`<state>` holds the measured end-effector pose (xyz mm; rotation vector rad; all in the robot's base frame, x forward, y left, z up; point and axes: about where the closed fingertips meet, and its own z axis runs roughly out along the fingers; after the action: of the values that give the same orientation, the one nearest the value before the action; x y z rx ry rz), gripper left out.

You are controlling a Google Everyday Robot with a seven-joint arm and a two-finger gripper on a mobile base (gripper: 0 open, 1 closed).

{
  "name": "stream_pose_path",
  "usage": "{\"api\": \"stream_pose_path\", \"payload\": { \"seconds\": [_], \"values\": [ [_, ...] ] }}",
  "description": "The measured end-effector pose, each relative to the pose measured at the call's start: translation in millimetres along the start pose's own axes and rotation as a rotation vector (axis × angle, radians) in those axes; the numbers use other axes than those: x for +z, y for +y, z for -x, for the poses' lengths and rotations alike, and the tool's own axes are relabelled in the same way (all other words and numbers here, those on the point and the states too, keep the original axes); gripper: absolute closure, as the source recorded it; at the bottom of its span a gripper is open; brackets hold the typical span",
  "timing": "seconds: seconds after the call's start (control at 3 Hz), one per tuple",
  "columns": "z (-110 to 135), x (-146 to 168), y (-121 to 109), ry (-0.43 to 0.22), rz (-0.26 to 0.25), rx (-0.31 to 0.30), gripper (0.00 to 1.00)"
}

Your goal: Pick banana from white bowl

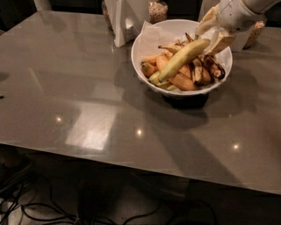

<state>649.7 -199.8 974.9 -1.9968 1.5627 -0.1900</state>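
The white bowl (137, 47), lined with white paper, stands at the back right of the grey table. The long yellow-green banana (182, 59) lies slanted across the top of the pile in it, its upper end raised to the right. My gripper (211, 37) comes in from the top right, over the bowl's right rim, and is part open at the banana's upper end. The lower end still rests among the shorter orange-yellow bananas (182, 82). Blackened bananas (211, 68) lie under the gripper.
A white upright object (125, 22) stands just behind the bowl on the left, with a jar (158, 9) next to it. Another container (254, 30) stands behind my arm on the right. The glossy table (79, 88) stretches left and forward to its front edge.
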Motion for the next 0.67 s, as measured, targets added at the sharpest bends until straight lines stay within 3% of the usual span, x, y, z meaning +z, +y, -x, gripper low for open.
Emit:
{"api": "stream_pose_path", "payload": {
  "seconds": [0.33,0.67],
  "values": [
    [13.0,12.6,8.5,-0.05,0.032,0.012,0.5],
    [14.4,13.4,11.0,-0.057,0.044,0.016,0.52]
  ]
}}
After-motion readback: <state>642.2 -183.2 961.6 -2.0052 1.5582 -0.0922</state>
